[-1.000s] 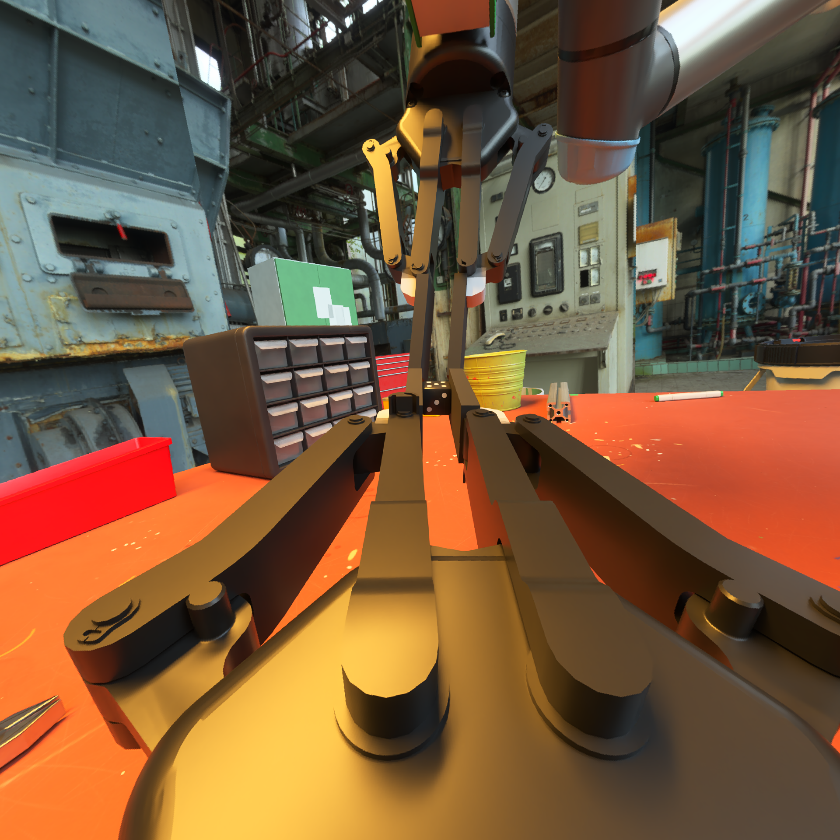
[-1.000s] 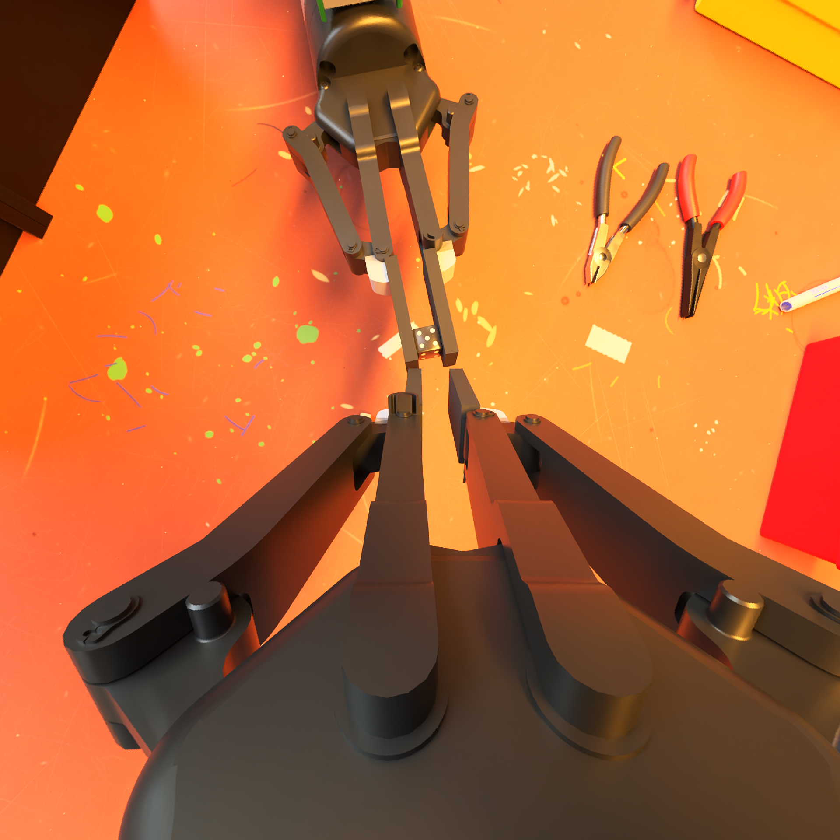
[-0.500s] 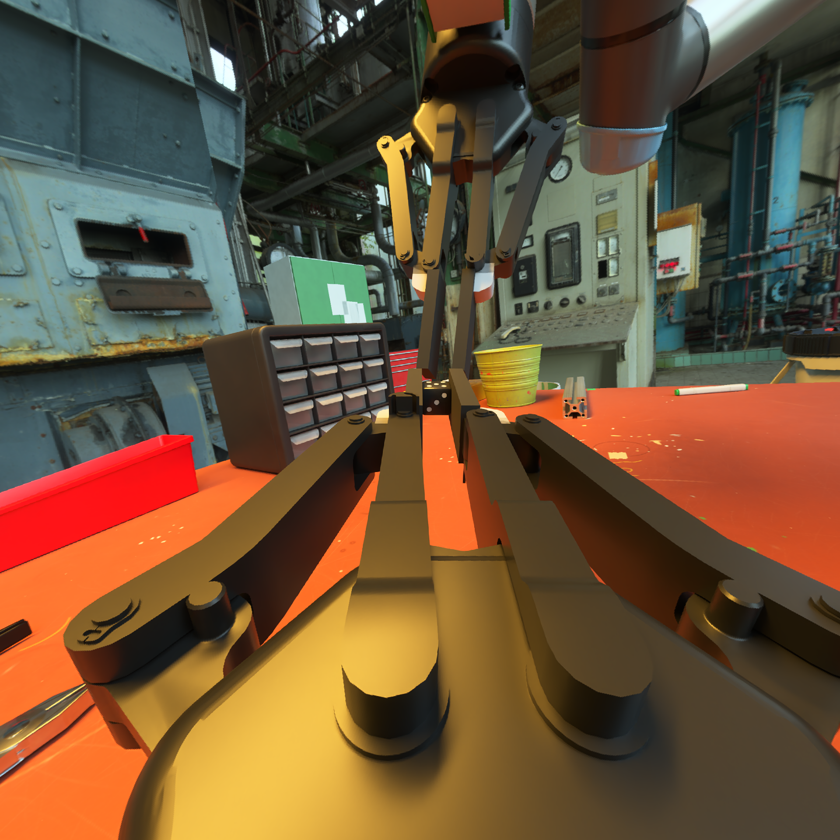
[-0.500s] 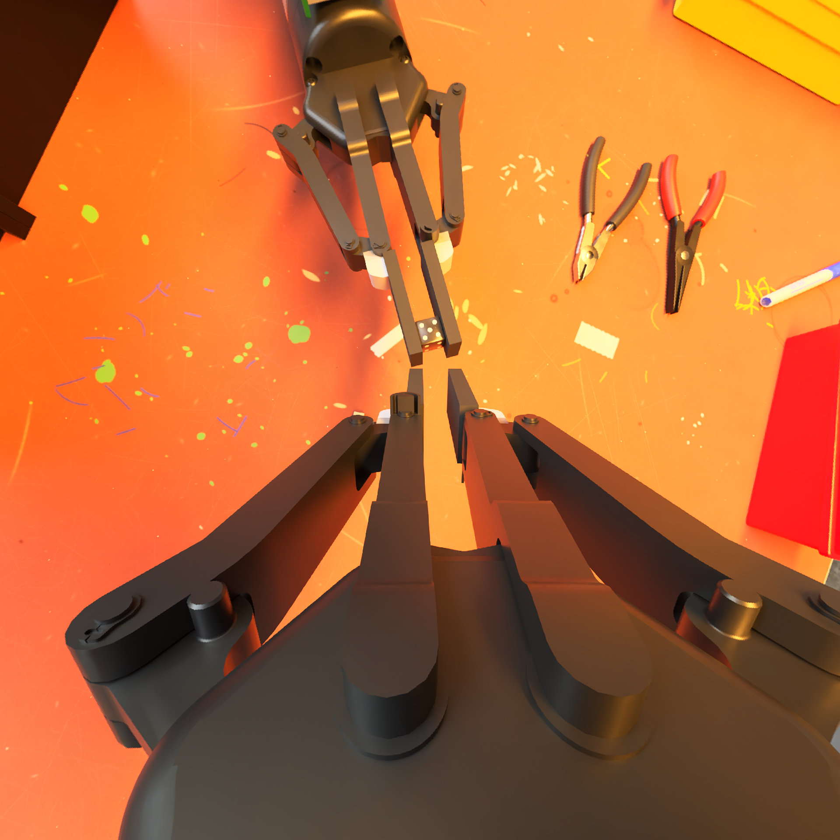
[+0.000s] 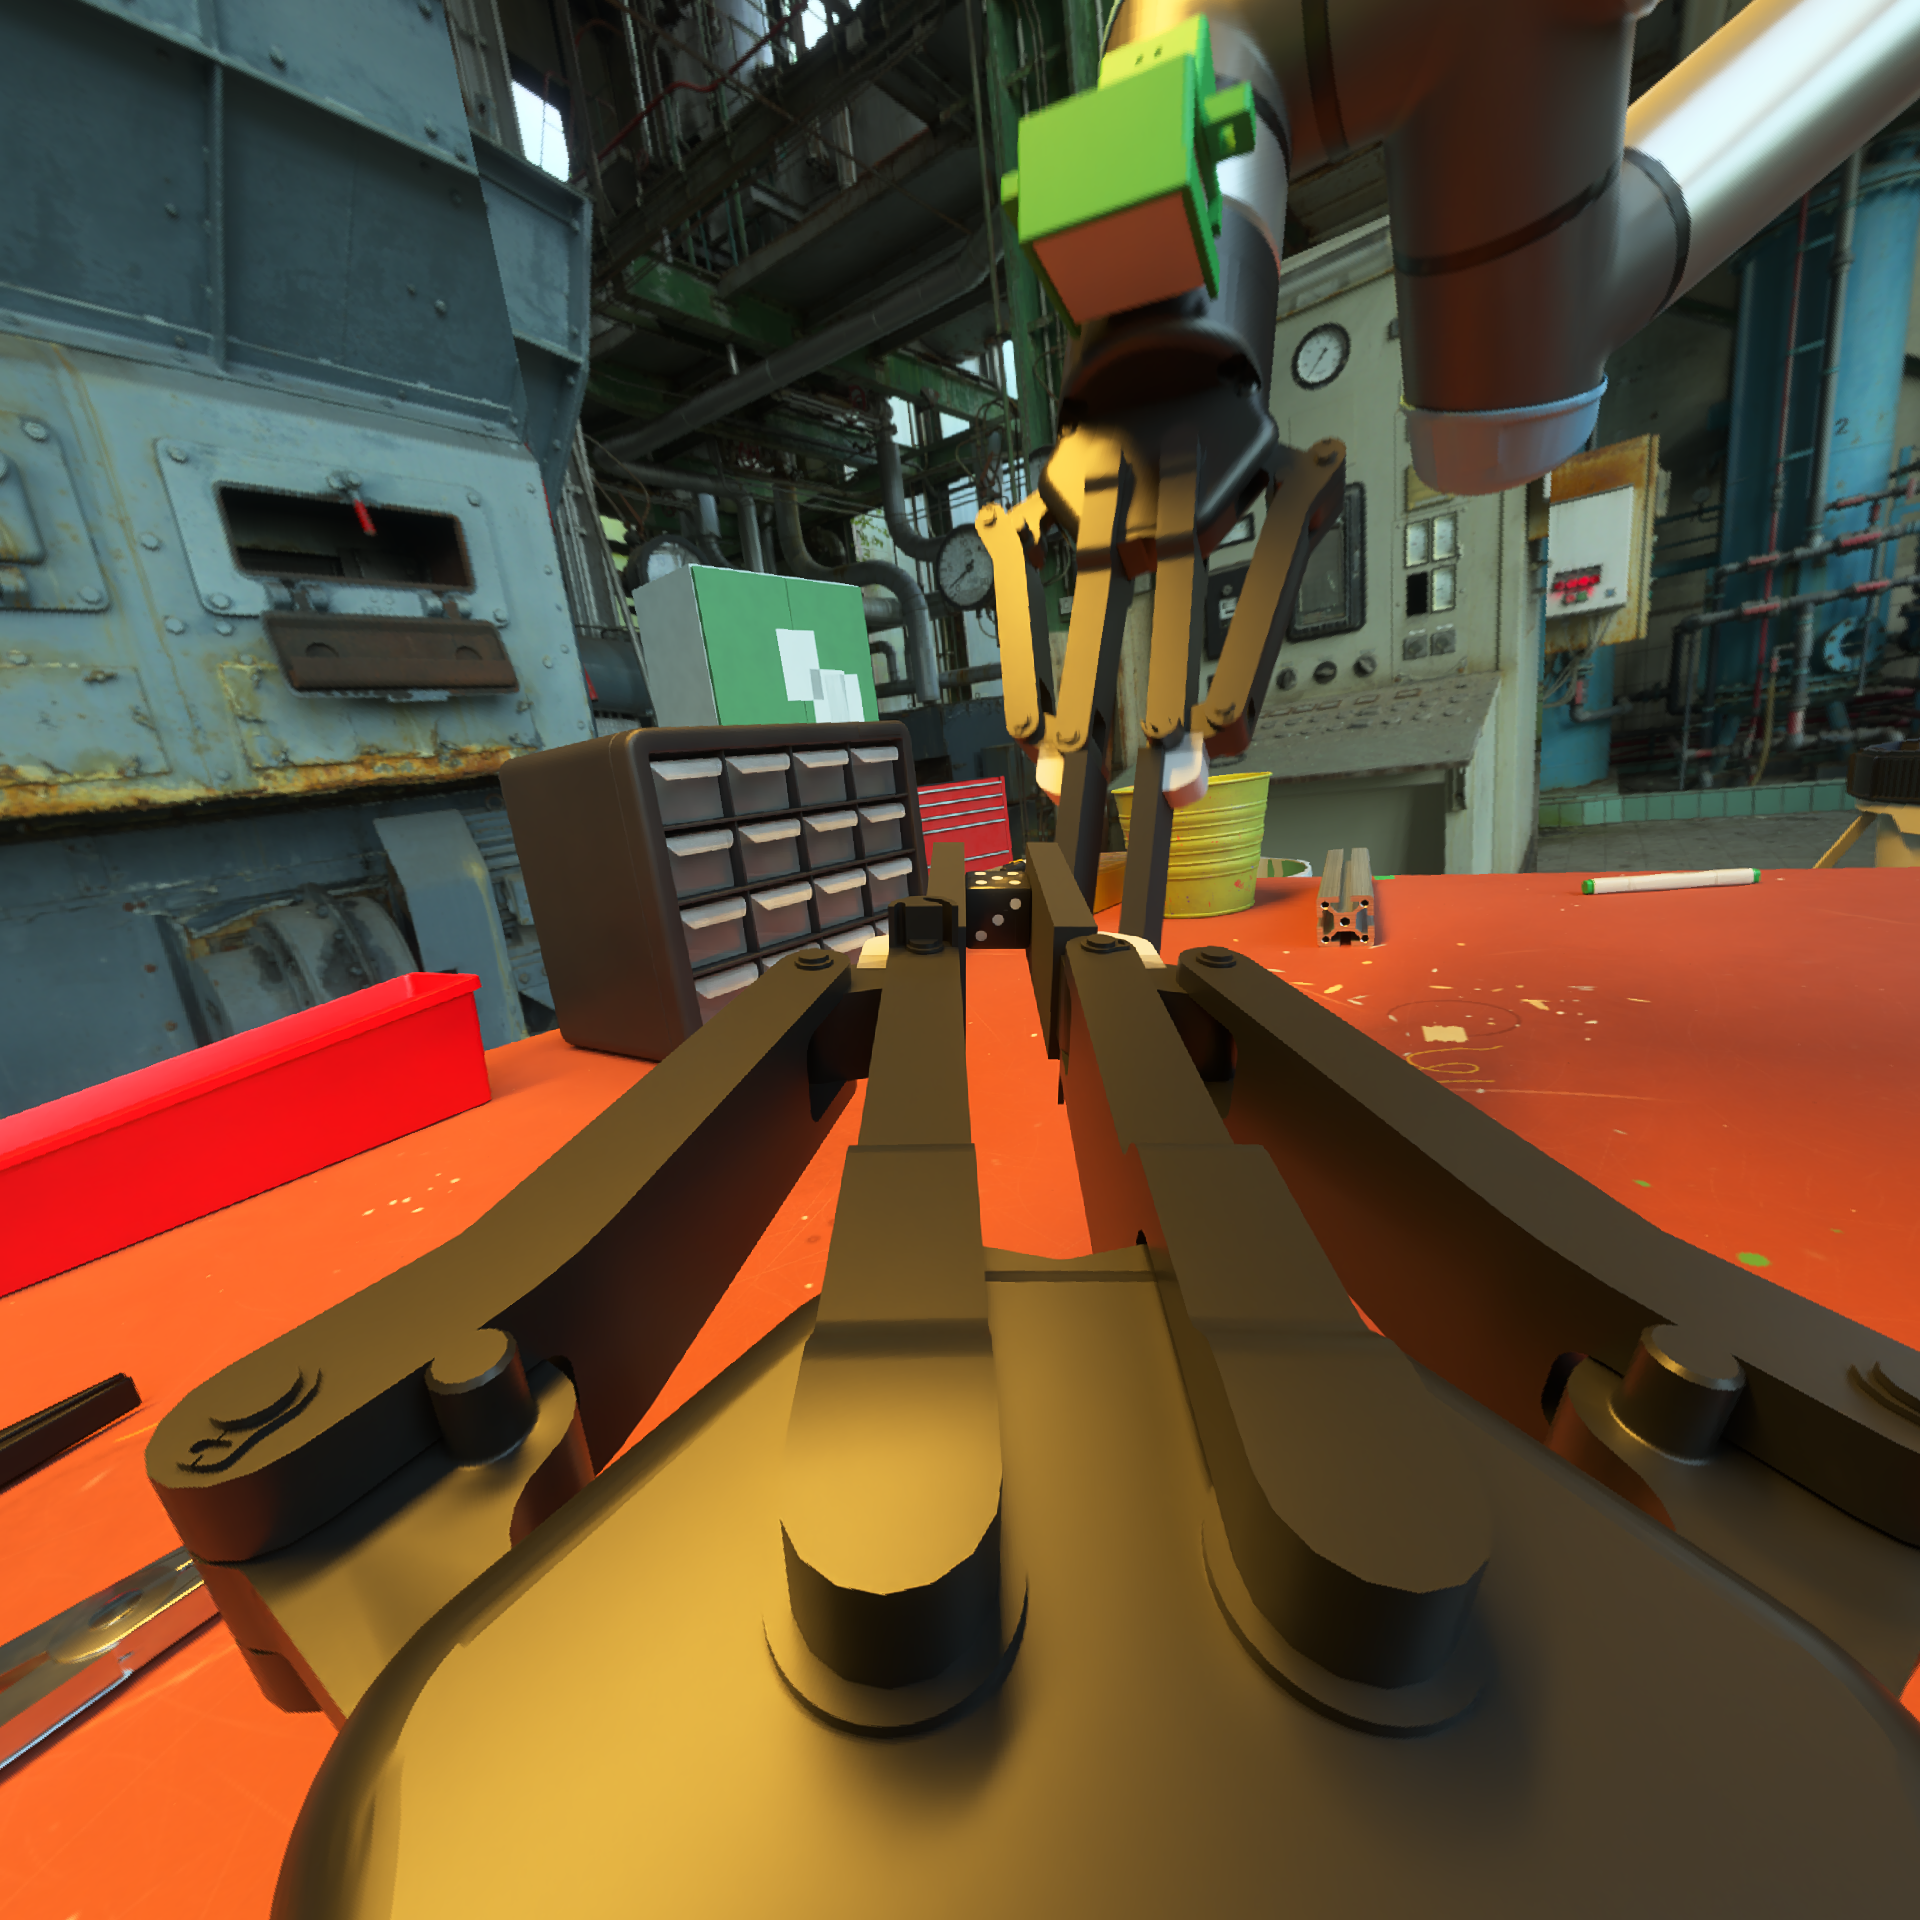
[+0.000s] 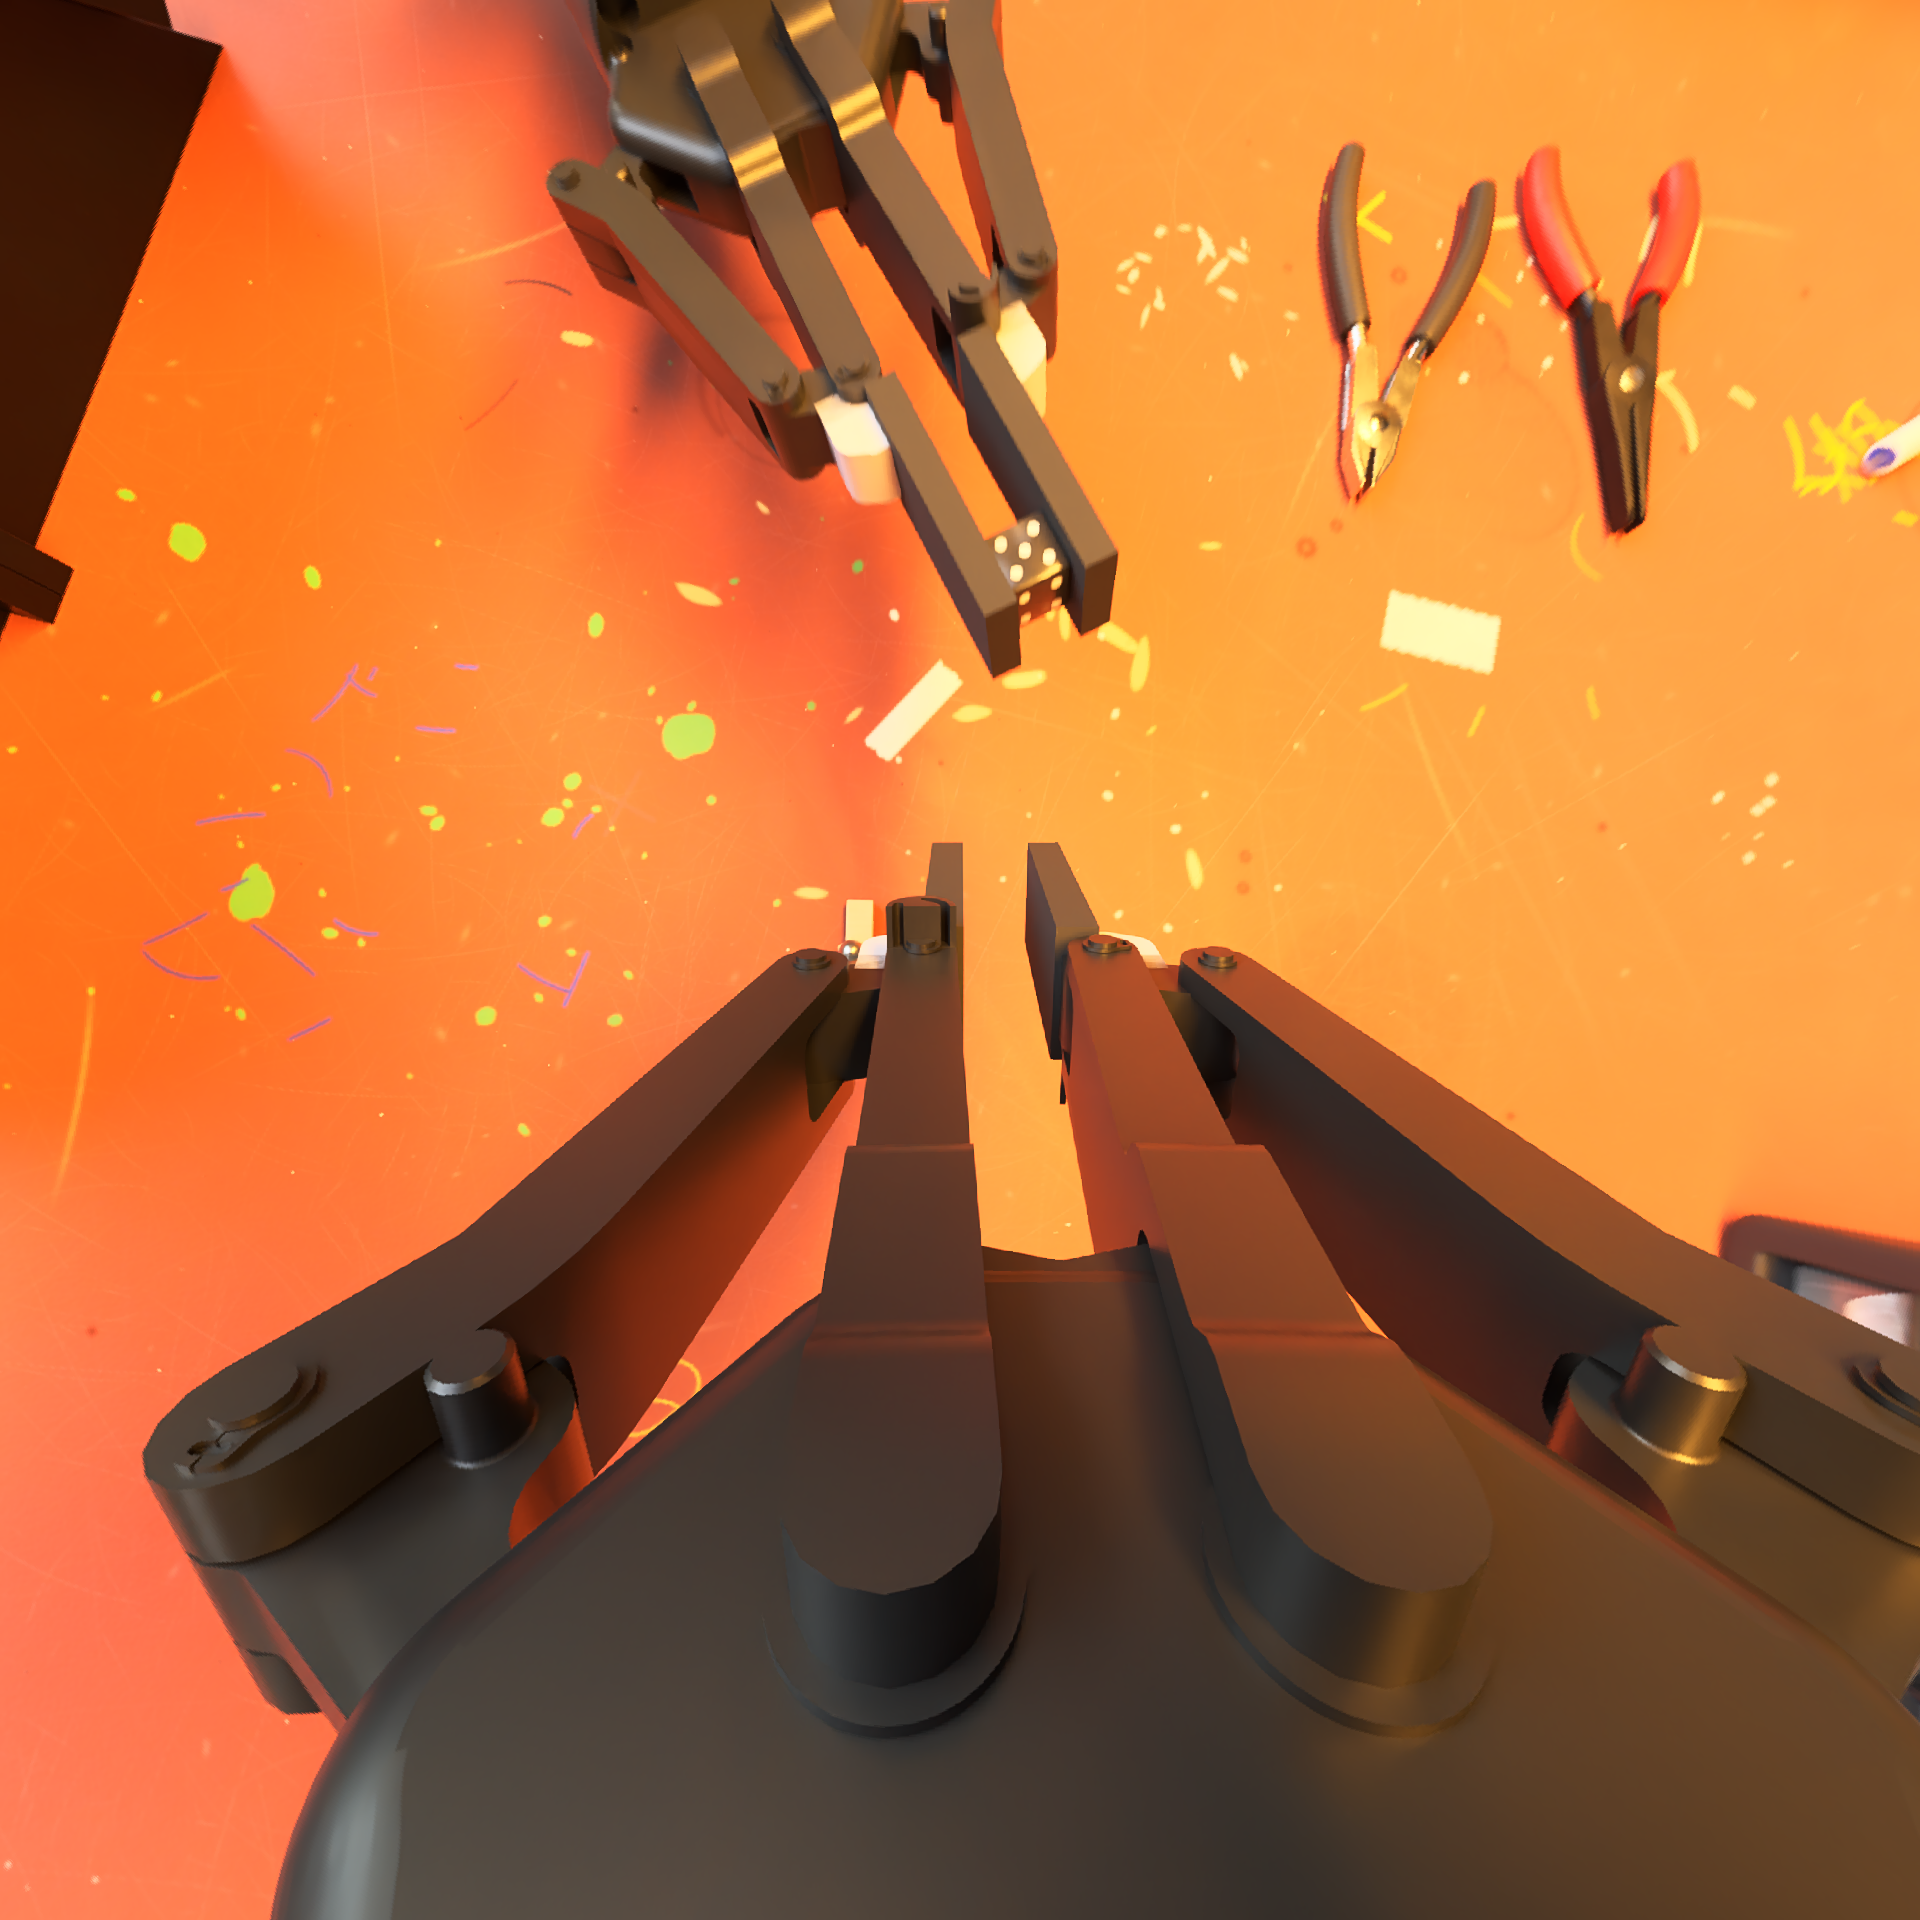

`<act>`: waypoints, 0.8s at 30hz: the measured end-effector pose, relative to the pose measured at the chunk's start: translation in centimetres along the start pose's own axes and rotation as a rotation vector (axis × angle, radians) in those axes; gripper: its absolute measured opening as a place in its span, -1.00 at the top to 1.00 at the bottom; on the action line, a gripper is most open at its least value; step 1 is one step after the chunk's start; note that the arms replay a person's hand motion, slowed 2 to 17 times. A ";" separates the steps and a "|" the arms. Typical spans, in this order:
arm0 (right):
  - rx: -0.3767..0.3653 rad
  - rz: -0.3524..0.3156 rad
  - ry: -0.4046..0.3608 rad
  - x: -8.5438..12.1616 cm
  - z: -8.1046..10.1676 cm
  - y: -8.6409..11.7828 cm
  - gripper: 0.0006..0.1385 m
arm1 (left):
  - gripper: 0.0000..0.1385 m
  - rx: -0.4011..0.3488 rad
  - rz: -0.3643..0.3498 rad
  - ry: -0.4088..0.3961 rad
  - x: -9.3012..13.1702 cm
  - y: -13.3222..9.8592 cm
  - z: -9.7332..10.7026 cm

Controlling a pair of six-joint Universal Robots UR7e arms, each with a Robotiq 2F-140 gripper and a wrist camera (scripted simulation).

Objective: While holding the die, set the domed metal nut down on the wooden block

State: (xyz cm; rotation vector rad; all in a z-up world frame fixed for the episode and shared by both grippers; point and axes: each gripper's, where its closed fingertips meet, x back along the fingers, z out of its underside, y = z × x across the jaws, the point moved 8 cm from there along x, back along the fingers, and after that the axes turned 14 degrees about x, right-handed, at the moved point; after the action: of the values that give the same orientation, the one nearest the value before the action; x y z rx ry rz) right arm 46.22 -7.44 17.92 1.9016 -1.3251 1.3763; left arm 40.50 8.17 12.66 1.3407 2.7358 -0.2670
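My left gripper is shut on a black die with white pips, held a little above the orange table. The right wrist view looks down on that gripper with the die between its fingertips. My right gripper hangs above the table, its fingers a narrow gap apart with nothing between them. It shows in the left wrist view pointing down just behind the die, tips hidden. I cannot make out the domed nut or the wooden block.
A brown drawer cabinet, a red bin, a yellow bucket, a short aluminium profile and a marker stand on the table. Two pliers lie beside the left gripper.
My right gripper has moved down and away from the die, so the two grippers are farther apart. The left gripper has turned slightly and keeps hold of the die.
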 end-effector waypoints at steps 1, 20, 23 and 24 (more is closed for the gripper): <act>-0.018 -0.006 -0.005 -0.4 0.5 0.2 0.77 | 0.77 0.000 0.001 0.001 0.0 0.0 0.0; -0.225 -0.033 -0.069 -5.5 4.5 2.9 0.71 | 0.77 -0.042 0.027 0.022 -0.3 -0.5 0.2; -0.238 -0.031 -0.059 -5.9 4.7 2.9 0.71 | 0.77 -0.042 0.031 0.027 -0.3 -0.5 0.3; -0.241 -0.029 -0.052 -6.1 4.7 3.0 0.71 | 0.77 -0.042 0.032 0.029 -0.3 -0.5 0.3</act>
State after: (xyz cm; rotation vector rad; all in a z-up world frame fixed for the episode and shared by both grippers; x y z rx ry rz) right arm 45.58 -9.78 10.04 1.7968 -1.4129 1.1049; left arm 40.32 7.58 12.46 1.3873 2.7245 -0.1877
